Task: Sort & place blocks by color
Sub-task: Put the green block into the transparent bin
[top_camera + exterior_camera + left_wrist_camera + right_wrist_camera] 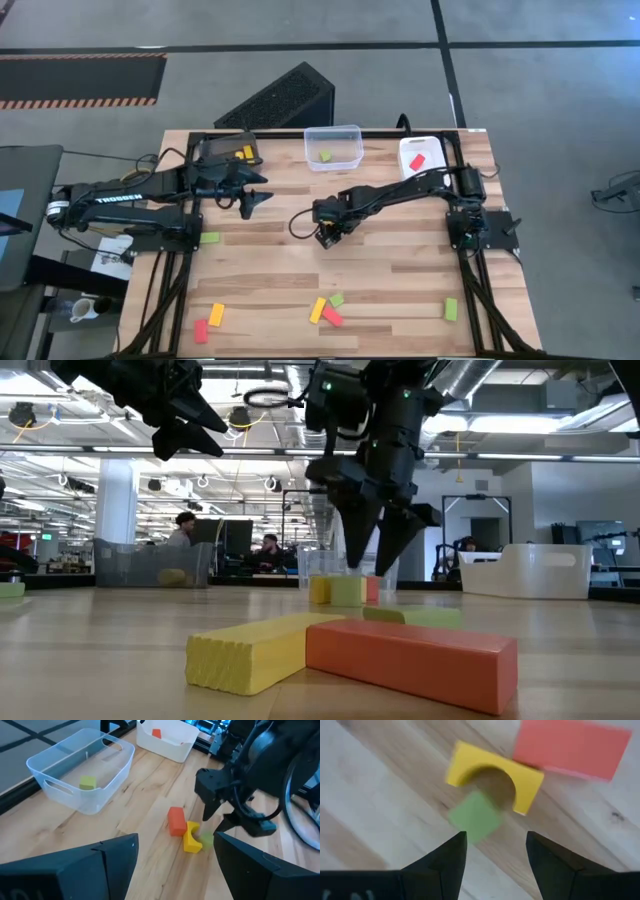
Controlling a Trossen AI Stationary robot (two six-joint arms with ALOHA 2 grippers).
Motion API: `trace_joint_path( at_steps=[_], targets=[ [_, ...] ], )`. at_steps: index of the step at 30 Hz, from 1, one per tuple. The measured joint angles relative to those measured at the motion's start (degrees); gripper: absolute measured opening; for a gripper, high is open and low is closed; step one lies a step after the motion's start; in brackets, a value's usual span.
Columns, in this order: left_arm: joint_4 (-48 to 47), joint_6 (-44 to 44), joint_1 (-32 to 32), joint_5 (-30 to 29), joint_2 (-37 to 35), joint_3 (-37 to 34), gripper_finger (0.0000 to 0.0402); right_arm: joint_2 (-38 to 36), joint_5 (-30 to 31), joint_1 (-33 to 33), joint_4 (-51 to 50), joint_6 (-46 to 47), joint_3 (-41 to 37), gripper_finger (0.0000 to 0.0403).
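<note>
My right gripper [496, 850] is open and points down over a cluster of three blocks in the table's middle: a small green block [475, 817], a yellow arch-shaped block [495, 775] and a red block [570, 745]. The green block lies just ahead of the fingertips and is not touched. In the low view the right gripper [383, 565] hangs just above the cluster [345, 590]. My left gripper [255, 200] is open and empty, raised left of the cluster. More blocks lie near the near edge: yellow [318, 309], red [332, 317] and green [451, 309].
Three bins stand along the far edge: a dark brown one [222, 158] holding a yellow block, a clear one [333, 133] holding a green block, and a white one [408, 160] holding a red block. A green block [209, 237] lies by the left arm. People sit in the room beyond.
</note>
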Motion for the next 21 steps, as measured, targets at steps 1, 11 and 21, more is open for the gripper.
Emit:
trace_joint_path(
  at_steps=[1,11,21],
  targets=[
    [0.0,0.0,0.0,0.0,0.0,0.0,0.0245,-0.8,0.1,0.1,0.3,0.0,0.0,0.0229],
    [0.0,0.6,0.0,0.0,0.0,0.0,0.0245,-3.9,0.6,1.3,9.7,-17.1,0.1,0.0229],
    [0.0,0.5,0.0,0.4,0.0,0.0,0.0245,-3.6,1.0,3.2,7.7,-33.5,0.1,0.0299]
  ],
)
